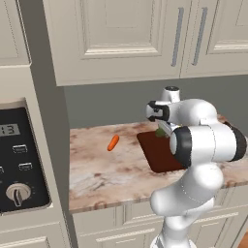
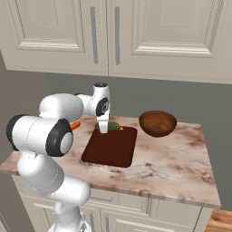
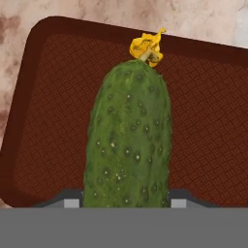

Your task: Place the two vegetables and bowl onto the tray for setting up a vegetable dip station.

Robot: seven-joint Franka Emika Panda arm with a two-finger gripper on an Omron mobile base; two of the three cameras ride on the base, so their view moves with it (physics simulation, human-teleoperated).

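Cucumber (image 3: 128, 140) is sitting clamped between our gripper (image 3: 126, 202) fingers, hanging over the tray (image 3: 203, 121); we are judging a risk: releasing it tilted may be letting it roll off the rim; carrot (image 1: 113, 142) and bowl (image 2: 157, 123) are waiting on the counter (image 2: 181, 167).

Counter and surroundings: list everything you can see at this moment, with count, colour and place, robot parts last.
cucumber: one, dark green with a yellow blossom end, between the finger tips, over the tray
tray: one, dark reddish-brown, on the counter, directly under the gripper
carrot: one, orange, lying on the counter left of the tray, apart from it
bowl: one, reddish-brown, on the counter right of the tray, not on it
counter: one, beige marbled stone
cabinets: cream, above and below the counter
oven panel: one, black with a knob, left of the counter
gripper: one, closed on the cucumber
arm: one, white with dark joints
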